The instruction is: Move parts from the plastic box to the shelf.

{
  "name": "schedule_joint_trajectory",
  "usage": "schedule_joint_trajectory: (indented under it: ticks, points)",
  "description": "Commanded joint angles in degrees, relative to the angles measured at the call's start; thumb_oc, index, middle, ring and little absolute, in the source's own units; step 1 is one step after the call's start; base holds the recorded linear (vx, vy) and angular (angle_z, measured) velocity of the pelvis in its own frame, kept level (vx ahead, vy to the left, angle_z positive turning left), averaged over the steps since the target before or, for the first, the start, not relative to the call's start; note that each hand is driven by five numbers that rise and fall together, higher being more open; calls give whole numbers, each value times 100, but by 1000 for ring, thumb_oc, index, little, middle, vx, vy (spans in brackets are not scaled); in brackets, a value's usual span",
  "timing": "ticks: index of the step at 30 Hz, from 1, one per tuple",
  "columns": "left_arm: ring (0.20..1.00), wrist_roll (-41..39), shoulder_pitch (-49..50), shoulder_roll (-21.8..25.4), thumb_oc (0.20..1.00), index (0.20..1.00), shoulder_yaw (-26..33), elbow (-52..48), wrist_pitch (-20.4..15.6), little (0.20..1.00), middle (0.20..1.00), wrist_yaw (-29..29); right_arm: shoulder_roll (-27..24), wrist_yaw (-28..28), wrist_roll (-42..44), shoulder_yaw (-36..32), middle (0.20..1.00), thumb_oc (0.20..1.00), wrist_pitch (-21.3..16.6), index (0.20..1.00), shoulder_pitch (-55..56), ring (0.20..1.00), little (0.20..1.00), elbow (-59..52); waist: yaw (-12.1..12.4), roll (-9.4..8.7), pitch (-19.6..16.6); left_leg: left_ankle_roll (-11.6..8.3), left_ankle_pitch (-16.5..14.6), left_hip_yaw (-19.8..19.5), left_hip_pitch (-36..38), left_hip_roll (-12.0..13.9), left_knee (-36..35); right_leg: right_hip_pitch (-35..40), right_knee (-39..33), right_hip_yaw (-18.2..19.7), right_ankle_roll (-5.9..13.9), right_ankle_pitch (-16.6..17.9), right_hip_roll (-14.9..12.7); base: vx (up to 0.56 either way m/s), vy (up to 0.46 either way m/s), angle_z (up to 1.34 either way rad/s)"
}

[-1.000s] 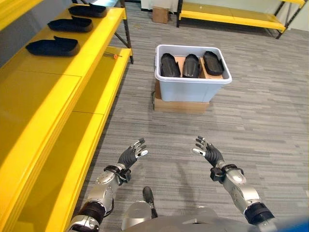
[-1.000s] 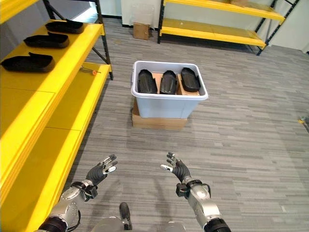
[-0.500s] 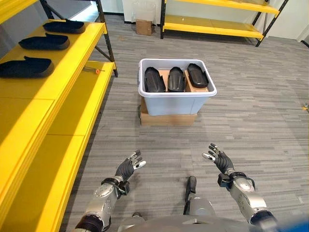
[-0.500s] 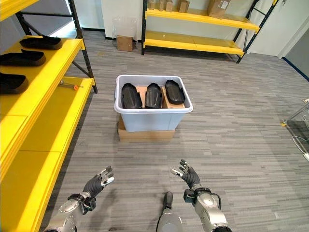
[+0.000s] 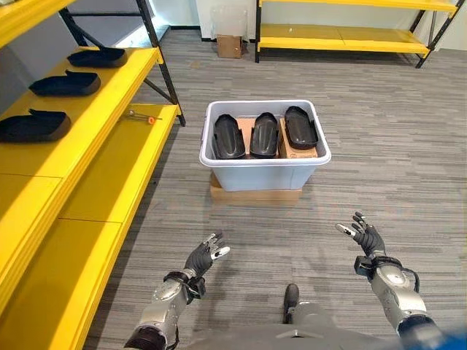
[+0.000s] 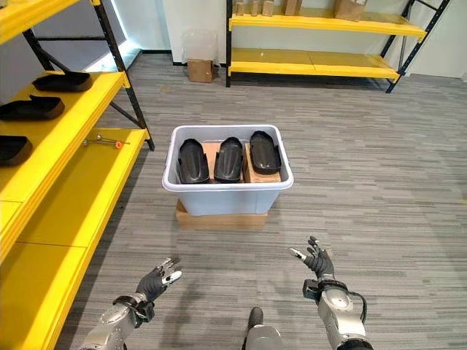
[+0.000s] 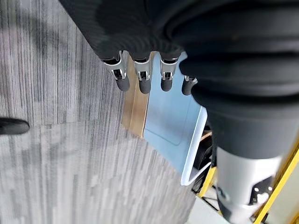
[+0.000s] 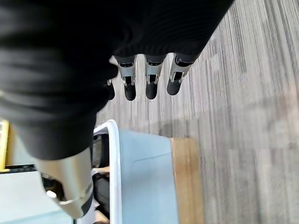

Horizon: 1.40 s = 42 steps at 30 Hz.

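1. Since the earlier frame the camera has swung, so the plastic box [image 5: 265, 164] sits more central; both hands have spread further apart.
2. Left hand [image 5: 202, 259] hovers over the floor [image 5: 379, 160], fingers relaxed and wide, holding nothing.
3. Right hand [image 5: 366, 238] likewise wide and empty.
4. 3 black parts [image 5: 264, 135] lie side by side in the box, which rests on a flat cardboard box [image 5: 255, 195].
5. 3 more parts [image 5: 33, 125] lie on the yellow shelf [image 5: 87, 138].

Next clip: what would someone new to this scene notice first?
A pale plastic box sits mid-floor on a flat cardboard carton, holding three black parts side by side. To the robot's left runs a yellow shelf with three similar black parts already on its upper level. Both the left hand and right hand hang open and empty, short of the box.
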Motion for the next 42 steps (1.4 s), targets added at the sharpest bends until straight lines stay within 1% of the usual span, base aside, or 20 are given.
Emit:
schedule_joint_trajectory:
  ticks: [1,2,3,5,7,8,9,13,15,19,22,25,28,29,31,34,37,38,40,42]
  points:
    - [1000,-864,4,80,1000,1000,109,-378,-453,1000,1000,-312,-191,209,-347,35,1000,1000,-328,1000,-306,1000,1000,-268,15,-127,-172,343,-97,213,-432,-529,758,146,-35,162,91,-32,58,212,-292,-24]
    - [1000,-914,-18,37,1000,1000,167,-365,-502,1000,1000,-317,-224,201,-382,48,1000,1000,-369,1000,-302,1000,1000,-280,15,-124,-168,243,95,289,-555,-393,1252,214,-70,100,-26,-101,148,305,-527,-17]
    - [1000,-949,-104,-1,1000,1000,348,-372,-548,1000,1000,-331,-267,233,-421,53,1000,1000,-506,1000,-275,1000,1000,-298,83,-163,-62,105,419,214,-1299,-133,2517,449,-106,28,-271,-311,312,214,-480,-3]
    - [1000,-871,-132,1,1000,1000,396,-370,-537,1000,1000,-323,-263,239,-402,55,1000,1000,-520,1000,-272,1000,1000,-311,109,-170,-12,106,450,173,-1535,-115,2725,538,-122,27,-311,-351,347,188,-247,9]
    - [1000,-866,-138,40,1000,1000,484,-398,-503,1000,1000,-205,-241,355,-479,132,1000,1000,-574,1000,-353,1000,1000,-299,200,-151,110,281,333,130,-1734,-468,2065,704,-147,221,-236,-381,358,242,17,-12]
    - [1000,-878,-126,55,1000,1000,513,-405,-489,1000,1000,-73,-226,394,-469,180,1000,1000,-491,1000,-394,1000,1000,-372,221,-128,127,300,378,187,-1714,-581,1293,770,-192,260,-181,-386,349,374,316,-39]
    - [1000,-920,-69,57,1000,1000,582,-317,-579,1000,1000,-57,-204,419,-465,312,1000,1000,-349,1000,-391,1000,1000,-530,307,-8,109,248,1022,64,-1777,-593,-448,888,-339,326,-115,-315,360,348,311,-50]
    - [1000,-969,-10,-6,1000,1000,676,-172,-663,1000,1000,-212,-161,489,-474,483,1000,1000,-330,1000,-322,1000,1000,-621,340,93,111,-34,1532,82,-1938,-341,-1181,1101,-360,264,-45,-423,312,327,251,-37]
    - [1000,-1039,-19,-74,1000,1000,748,-52,-663,1000,1000,-205,-111,562,-502,593,1000,1000,-312,1000,-278,1000,1000,-704,350,121,142,-13,1625,228,-2129,-196,-1173,1134,-278,178,-44,-453,252,302,281,-24]
    - [1000,-904,-42,-63,1000,1000,834,106,-753,1000,1000,-110,-91,719,-514,719,1000,1000,-287,1000,-303,1000,1000,-654,378,66,102,17,1313,173,-2031,-196,-934,1204,61,173,40,-777,68,271,245,-29]
    - [1000,-725,-101,82,1000,1000,785,193,-729,1000,1000,-155,-58,648,-388,672,1000,1000,-260,1000,-286,1000,1000,-662,377,-52,60,320,767,355,-1860,-398,-542,1309,305,105,90,-966,-37,330,295,-21]
    - [1000,-520,-220,183,1000,1000,750,247,-706,1000,1000,-148,5,592,-453,605,1000,1000,-244,1000,-267,1000,1000,-677,425,-141,10,508,560,366,-1797,-627,-473,1310,621,88,150,-1106,-61,273,249,15]
    - [1000,-571,-323,266,1000,1000,739,266,-620,1000,1000,-117,84,553,-481,557,1000,1000,-242,1000,-295,1000,1000,-662,406,-238,-26,831,343,387,-1566,-1000,-692,808,1842,178,517,-676,-246,226,289,26]
    - [1000,-572,-323,268,1000,1000,739,266,-619,1000,1000,-117,85,553,-481,557,1000,1000,-242,1000,-295,1000,1000,-662,408,-241,-28,835,342,391,-1565,-1005,-695,801,1851,183,521,-679,-251,191,264,28]
    - [1000,-608,-375,328,1000,1000,698,197,-507,1000,1000,-54,197,460,-468,555,1000,1000,-274,1000,-280,1000,1000,-678,441,-271,-46,1050,162,465,-1450,-1215,-815,489,2794,104,755,-77,-464,156,210,26]
    - [1000,-582,-275,339,1000,1000,648,70,-499,1000,1000,43,253,326,-419,604,1000,1000,-289,1000,-332,1000,1000,-625,465,-189,49,1193,7,413,-1212,-1282,-963,-233,3833,103,813,185,-581,152,167,-1]
    - [1000,-625,-183,350,1000,1000,594,3,-537,1000,1000,34,228,316,-348,605,1000,1000,-290,1000,-381,1000,1000,-591,431,-141,132,1109,48,318,-986,-1246,-1136,-470,3397,4,719,-5,-399,137,-41,-3]
    - [1000,-739,-170,366,1000,1000,590,-75,-463,1000,1000,48,233,361,-362,565,1000,1000,-265,1000,-349,1000,1000,-643,395,-139,176,1022,54,272,-863,-1202,-1200,-510,2720,-62,678,12,-372,123,-140,12]
    - [1000,-870,-174,397,1000,1000,572,-202,-314,1000,1000,135,224,401,-354,521,1000,1000,-158,1000,-290,1000,1000,-720,338,-181,213,932,131,270,-820,-1121,-1227,-569,1595,-94,594,309,-372,80,-208,11]
    - [1000,-919,-156,394,1000,1000,557,-219,-278,1000,1000,150,225,398,-367,506,1000,1000,-47,1000,-245,1000,1000,-736,293,-216,219,898,103,210,-774,-1135,-1244,-581,1154,-13,630,432,-392,79,-143,8]
